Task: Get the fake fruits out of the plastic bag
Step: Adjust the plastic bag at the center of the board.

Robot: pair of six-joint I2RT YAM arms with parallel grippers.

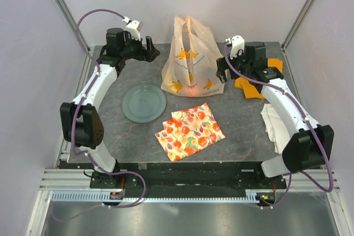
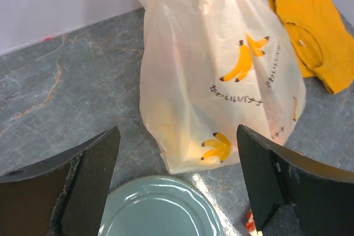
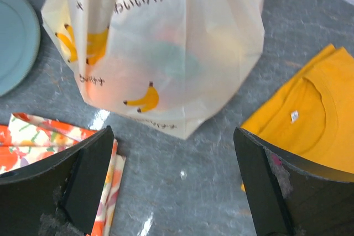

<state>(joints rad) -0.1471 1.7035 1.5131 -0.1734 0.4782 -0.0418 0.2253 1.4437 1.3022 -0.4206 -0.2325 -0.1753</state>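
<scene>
Top view of my two-arm rig over a grey stone-look bench [image 1: 238, 136]. The plastic bag [image 1: 192, 62], thin cream film printed with bananas, stands upright at the far middle, at 12 o'clock from the bench centre, with its two loop handles [image 1: 191, 23] rising from the top. The fake fruits [image 3: 166, 62] are inside it. I see them only as blurred orange, yellow and greenish shapes low down through the film, and cannot tell one from another.

The bag sits between my two arms. My left pincer [image 1: 149, 48] hangs at the bag's 9 o'clock, level with its upper half, jaws spread wide and holding nothing. My right pincer [image 1: 221, 69] hangs at the bag's 3 o'clock, lower down, just beside the side wall, jaws likewise wide apart and empty. From above I cannot tell whether it brushes the film, though its wrist view shows a gap.

The bag's long axis runs up from base to handles, so the mouth faces up. I judge both arms about equally near, the right a little closer to the fruit-filled base and the left closer to the handles.

A pale green plate [image 1: 144, 103] lies at the bag's 7 o'clock, a fruit-patterned cloth [image 1: 189, 131] at 6 o'clock and an orange shirt [image 1: 249, 88] at 4 o'clock
</scene>
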